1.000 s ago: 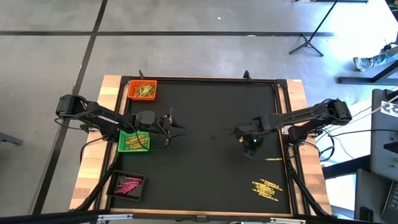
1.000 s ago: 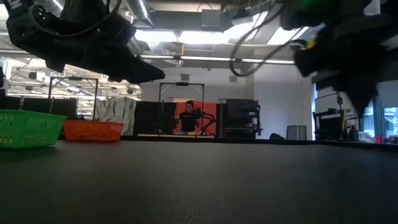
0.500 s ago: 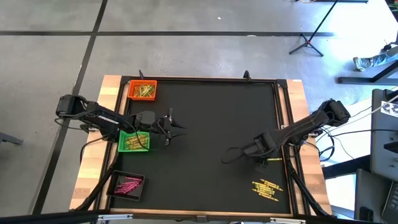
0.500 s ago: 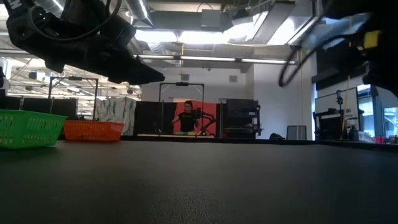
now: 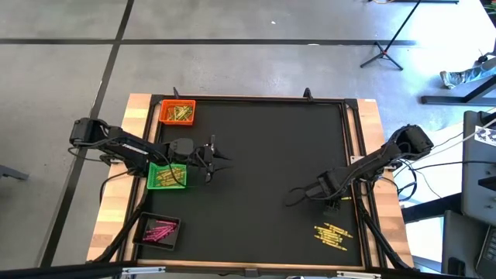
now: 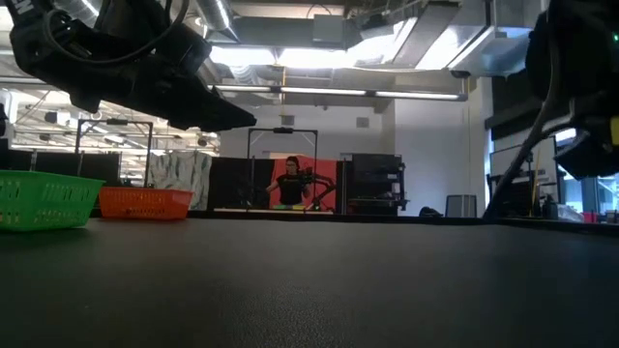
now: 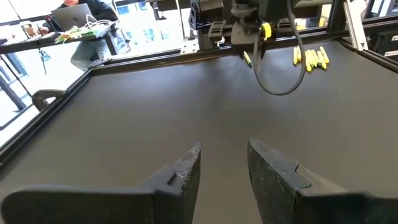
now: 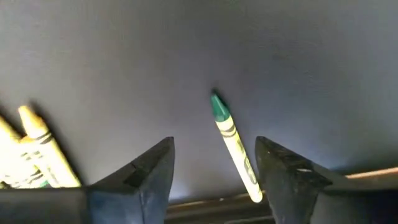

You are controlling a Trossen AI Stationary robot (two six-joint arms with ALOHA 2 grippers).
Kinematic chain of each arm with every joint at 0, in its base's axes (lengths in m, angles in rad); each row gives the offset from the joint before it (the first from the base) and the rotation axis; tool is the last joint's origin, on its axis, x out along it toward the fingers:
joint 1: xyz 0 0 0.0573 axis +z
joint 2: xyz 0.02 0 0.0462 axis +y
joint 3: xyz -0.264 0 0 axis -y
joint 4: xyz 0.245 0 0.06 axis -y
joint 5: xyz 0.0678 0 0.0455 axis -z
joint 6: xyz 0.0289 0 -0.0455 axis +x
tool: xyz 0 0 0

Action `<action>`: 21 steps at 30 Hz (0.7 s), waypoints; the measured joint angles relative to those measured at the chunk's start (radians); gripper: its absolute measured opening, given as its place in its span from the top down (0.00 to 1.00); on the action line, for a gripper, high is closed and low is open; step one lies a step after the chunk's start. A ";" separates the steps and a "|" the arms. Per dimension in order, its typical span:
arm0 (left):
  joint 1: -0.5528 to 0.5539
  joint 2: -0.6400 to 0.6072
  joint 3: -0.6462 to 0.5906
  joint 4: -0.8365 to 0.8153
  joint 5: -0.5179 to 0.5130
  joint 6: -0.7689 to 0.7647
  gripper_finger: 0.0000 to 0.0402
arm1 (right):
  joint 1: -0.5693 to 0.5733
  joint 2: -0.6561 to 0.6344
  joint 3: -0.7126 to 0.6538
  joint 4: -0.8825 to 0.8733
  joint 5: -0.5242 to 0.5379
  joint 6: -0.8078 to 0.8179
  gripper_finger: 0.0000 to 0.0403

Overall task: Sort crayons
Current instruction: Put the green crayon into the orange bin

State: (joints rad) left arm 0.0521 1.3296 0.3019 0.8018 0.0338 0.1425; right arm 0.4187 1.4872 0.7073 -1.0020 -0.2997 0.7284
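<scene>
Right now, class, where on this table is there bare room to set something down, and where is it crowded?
Free: the black mat's middle and far-right stretch. Crowded: the left edge with the orange tray, green tray and black tray, and the near-right corner with yellow crayons.

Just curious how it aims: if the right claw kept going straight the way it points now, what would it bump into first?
Probably the single green-tipped crayon on the black mat. It lies between the open fingers of the right claw, just ahead of them. How far the claw hangs above the mat is hard to judge.
</scene>
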 joint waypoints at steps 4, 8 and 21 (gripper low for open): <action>0.000 0.000 0.000 0.002 -0.006 0.008 0.71 | 0.000 0.000 -0.044 0.050 0.000 0.000 0.54; 0.000 0.000 0.000 0.001 -0.017 0.009 0.71 | 0.000 -0.002 -0.061 0.052 0.000 -0.001 0.68; 0.000 0.000 0.000 0.003 -0.018 0.008 0.71 | 0.000 0.000 -0.036 0.042 0.026 -0.062 0.97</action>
State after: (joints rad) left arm 0.0521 1.3296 0.3019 0.8051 0.0162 0.1505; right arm 0.4191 1.4872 0.6710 -0.9600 -0.2735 0.6664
